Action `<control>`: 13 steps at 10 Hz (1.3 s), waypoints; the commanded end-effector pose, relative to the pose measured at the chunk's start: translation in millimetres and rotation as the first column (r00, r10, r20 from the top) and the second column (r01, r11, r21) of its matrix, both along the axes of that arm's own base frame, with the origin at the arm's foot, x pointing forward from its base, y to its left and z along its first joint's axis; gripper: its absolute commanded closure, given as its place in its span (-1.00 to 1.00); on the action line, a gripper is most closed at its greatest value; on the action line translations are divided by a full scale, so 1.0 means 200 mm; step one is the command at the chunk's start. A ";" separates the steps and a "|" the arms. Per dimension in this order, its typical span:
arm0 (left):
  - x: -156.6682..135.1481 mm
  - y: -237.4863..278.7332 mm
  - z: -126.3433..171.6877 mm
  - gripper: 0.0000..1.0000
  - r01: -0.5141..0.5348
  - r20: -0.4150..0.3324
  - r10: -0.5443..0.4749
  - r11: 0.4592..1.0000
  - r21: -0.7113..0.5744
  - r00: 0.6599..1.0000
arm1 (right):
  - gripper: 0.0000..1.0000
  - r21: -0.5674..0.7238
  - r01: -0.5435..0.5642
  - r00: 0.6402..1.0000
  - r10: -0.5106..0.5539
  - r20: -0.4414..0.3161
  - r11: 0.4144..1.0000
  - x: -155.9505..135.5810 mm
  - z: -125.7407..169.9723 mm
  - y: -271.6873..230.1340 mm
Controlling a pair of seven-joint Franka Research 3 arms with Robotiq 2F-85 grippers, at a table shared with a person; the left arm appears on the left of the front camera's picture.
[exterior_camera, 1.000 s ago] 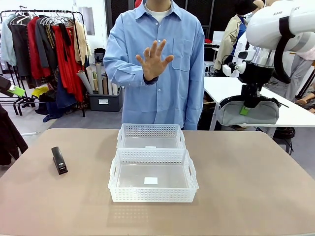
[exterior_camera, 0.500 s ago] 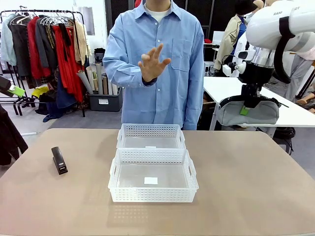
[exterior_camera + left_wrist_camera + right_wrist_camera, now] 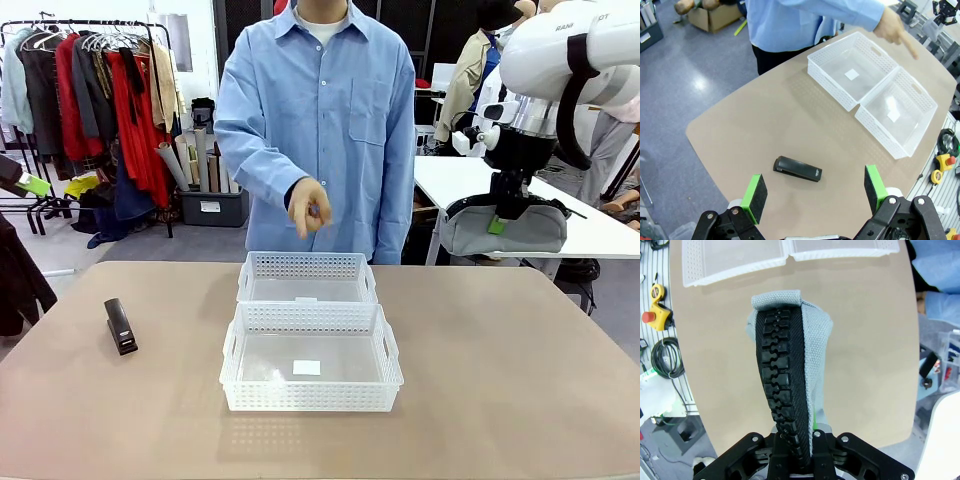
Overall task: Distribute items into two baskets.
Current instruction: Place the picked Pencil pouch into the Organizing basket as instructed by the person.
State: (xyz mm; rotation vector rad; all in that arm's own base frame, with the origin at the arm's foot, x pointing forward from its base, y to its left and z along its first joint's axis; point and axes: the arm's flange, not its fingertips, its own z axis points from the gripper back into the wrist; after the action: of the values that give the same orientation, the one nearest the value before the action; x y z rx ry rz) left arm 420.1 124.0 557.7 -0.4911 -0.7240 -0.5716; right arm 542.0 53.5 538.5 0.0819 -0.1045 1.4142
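Two white lattice baskets sit end to end in the middle of the brown table [image 3: 520, 380], their short... rather their long sides touching: the near basket [image 3: 310, 396] in front and the far basket [image 3: 305, 265] just behind it, close to the person. Both hold nothing but a small white label on the floor.

The black stapler [image 3: 121, 326] lies flat on the left part of the table, well apart from the baskets. In the left wrist view the stapler [image 3: 797, 169] lies between and beyond the two green pads [image 3: 756, 196] of the left pincer [image 3: 815, 192], which hangs above it with its jaws spread wide and nothing between them.

The right pincer [image 3: 497, 224] is up in the air at the right, clenched on the top of the grey pouch [image 3: 540, 232]. The pouch hangs level below it, sagging a little at both ends. In the right wrist view the pouch [image 3: 812, 340] rises from the clamped jaws with its black zipper [image 3: 777, 370] running along its length, the bare table beneath it and the baskets' walls at the picture's top edge.

The person in a light blue shirt [image 3: 330, 90] stands at the far side of the table. One hand [image 3: 312, 208] is held out above the far basket, a finger pointing downward; in the left wrist view the same hand [image 3: 892, 27] points toward the baskets.
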 end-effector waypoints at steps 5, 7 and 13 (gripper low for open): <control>0.00 0.00 0.01 -1.00 0.009 0.006 -0.008 1.000 -0.008 1.000 | 1.00 -0.001 0.002 1.000 -0.002 -0.001 1.000 0.00 0.02 0.00; 0.00 0.00 0.01 -1.00 0.009 0.006 -0.008 1.000 -0.008 1.000 | 1.00 -0.001 0.002 1.000 -0.002 -0.001 1.000 0.00 0.02 0.00; 0.00 0.00 0.01 -1.00 0.009 0.006 -0.008 1.000 -0.008 1.000 | 1.00 -0.015 0.021 1.000 -0.021 0.000 1.000 -0.04 0.00 0.02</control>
State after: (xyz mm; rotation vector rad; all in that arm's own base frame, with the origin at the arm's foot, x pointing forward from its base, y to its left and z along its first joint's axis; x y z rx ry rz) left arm 420.1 124.0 557.7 -0.4911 -0.7240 -0.5716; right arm 541.7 54.5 538.4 0.0823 -0.1040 1.4115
